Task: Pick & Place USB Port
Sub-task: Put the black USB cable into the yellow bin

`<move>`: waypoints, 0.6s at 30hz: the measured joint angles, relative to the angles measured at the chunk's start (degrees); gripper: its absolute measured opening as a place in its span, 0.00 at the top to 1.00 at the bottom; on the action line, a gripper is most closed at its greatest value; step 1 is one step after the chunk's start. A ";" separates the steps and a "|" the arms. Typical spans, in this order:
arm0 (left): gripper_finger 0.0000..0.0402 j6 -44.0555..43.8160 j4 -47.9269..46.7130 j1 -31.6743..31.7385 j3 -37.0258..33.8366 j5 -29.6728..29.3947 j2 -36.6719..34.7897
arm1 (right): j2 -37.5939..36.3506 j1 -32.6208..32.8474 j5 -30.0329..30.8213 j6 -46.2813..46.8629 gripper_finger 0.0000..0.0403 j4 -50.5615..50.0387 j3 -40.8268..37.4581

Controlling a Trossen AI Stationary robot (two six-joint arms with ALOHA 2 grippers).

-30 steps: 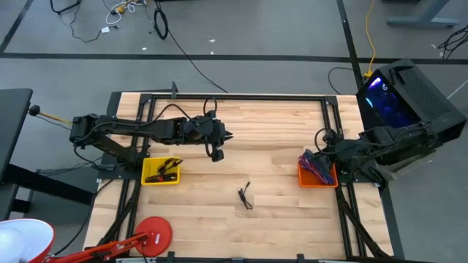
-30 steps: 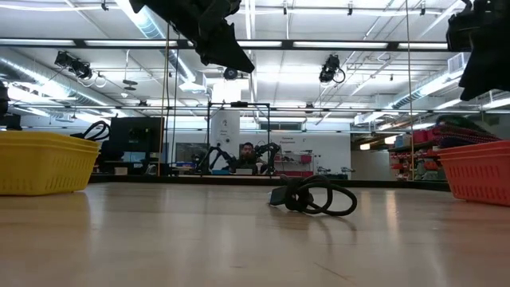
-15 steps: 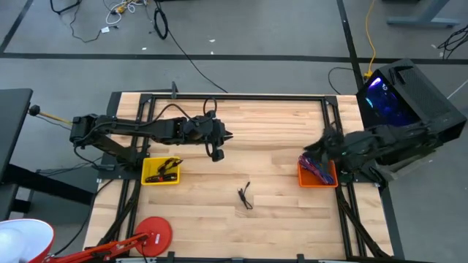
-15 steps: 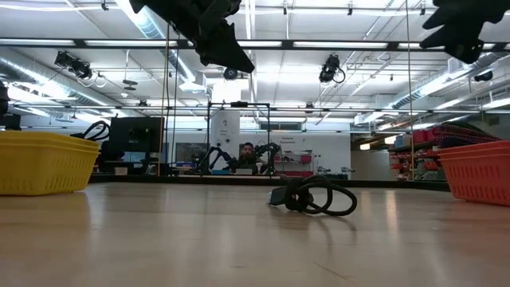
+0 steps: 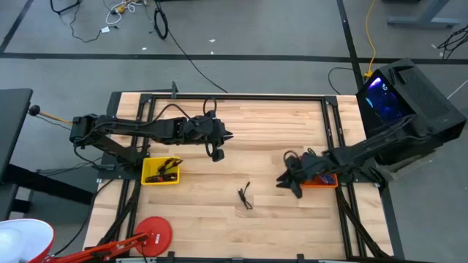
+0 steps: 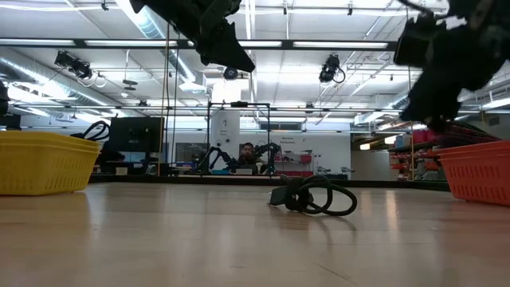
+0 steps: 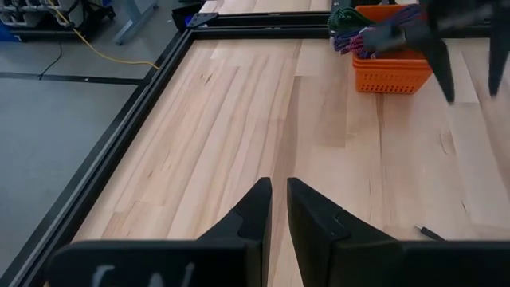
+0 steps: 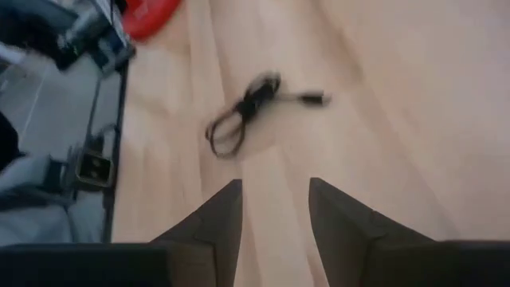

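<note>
Right claw (image 5: 284, 181) released, fingers (image 8: 215, 219) apart and empty, hung over the bench (image 5: 270, 131) right of centre in the high view, just left of the orange basket (image 5: 322, 180). Coiled black cable (image 5: 245, 196) lay on bare wood low in the frame's centre, apart from both claws. Left claw (image 5: 227, 135) nearly clenched, empty, raised at upper centre-left. Yellow basket (image 5: 160, 172) at left.

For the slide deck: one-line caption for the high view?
Right gripper open, reaching from orange basket toward black USB cable; left gripper parked above.
</note>
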 joint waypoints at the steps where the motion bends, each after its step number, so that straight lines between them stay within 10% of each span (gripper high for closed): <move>1: 0.88 0.00 0.00 0.00 0.00 0.00 0.00 | 2.45 0.49 -0.56 0.03 0.64 2.62 -0.51; 18: 0.88 0.07 1.28 -0.01 0.00 -1.27 0.00 | 28.80 3.42 -0.80 1.00 0.64 26.22 2.70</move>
